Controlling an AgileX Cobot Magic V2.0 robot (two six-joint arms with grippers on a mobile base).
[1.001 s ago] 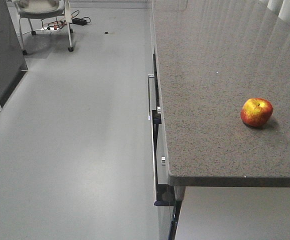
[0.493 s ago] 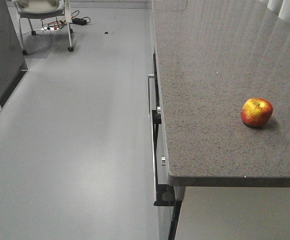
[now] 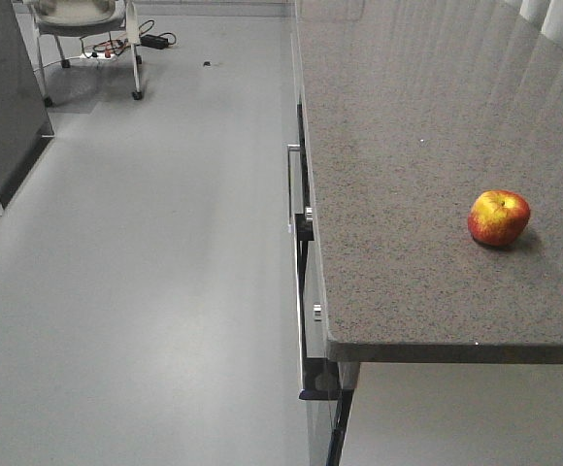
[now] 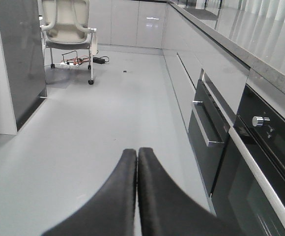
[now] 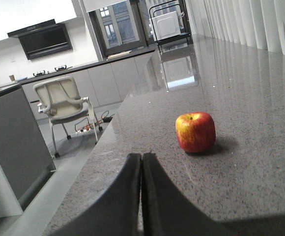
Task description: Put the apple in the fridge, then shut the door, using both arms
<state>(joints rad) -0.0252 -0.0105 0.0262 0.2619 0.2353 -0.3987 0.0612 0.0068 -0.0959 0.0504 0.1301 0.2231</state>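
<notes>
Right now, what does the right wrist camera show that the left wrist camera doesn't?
Only the right wrist view shows the apple, sitting on the counter ahead of the right fingers, and a white appliance in a black rack at the far end. Only the left wrist view shows the oven front with its knob and the drawer handle, with the left fingers above the floor. Both show the counter, the office chair, the dark grey fridge at the left, and fingers pressed shut on nothing.

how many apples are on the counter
1. The apple sits alone on the counter, just ahead of the shut right gripper. No other apple shows, though the counter runs out of frame.
</notes>
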